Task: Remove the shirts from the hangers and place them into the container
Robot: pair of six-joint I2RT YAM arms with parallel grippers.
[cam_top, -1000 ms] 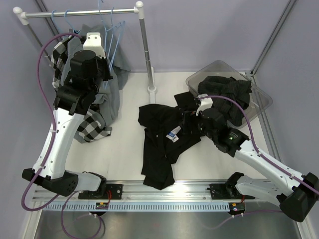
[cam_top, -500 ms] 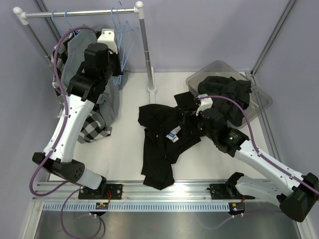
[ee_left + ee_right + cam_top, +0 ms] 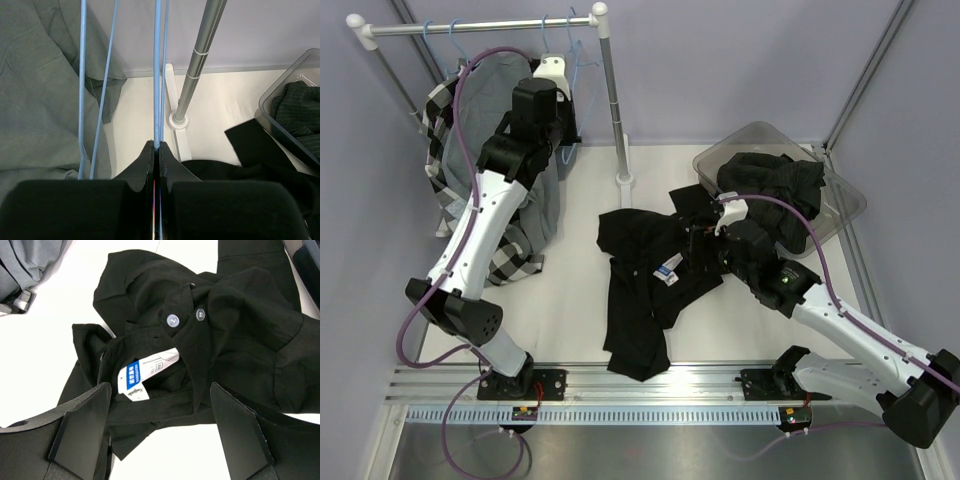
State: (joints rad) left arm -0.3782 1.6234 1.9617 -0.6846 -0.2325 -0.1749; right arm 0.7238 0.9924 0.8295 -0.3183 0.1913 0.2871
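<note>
One black shirt (image 3: 645,270) lies spread on the table, its white and blue collar label (image 3: 145,372) showing. My right gripper (image 3: 696,236) hovers open just above that collar (image 3: 200,325), both fingers apart with nothing between them. A second dark shirt (image 3: 772,180) lies bunched in the clear container (image 3: 848,205) at the right. My left gripper (image 3: 156,145) is up at the clothes rack, shut on the thin wire of a bare light-blue hanger (image 3: 159,75). Another empty blue hanger (image 3: 82,75) hangs to its left.
A grey shirt (image 3: 515,160) and a black-and-white checked shirt (image 3: 440,110) hang at the left of the rail (image 3: 480,25). The rack's upright post (image 3: 613,100) and its white foot (image 3: 177,122) stand between the rack and the container.
My left arm has swung right along the rail, away from the hanging shirts, carrying the blue hanger toward the post. The right arm has stayed where it was.
</note>
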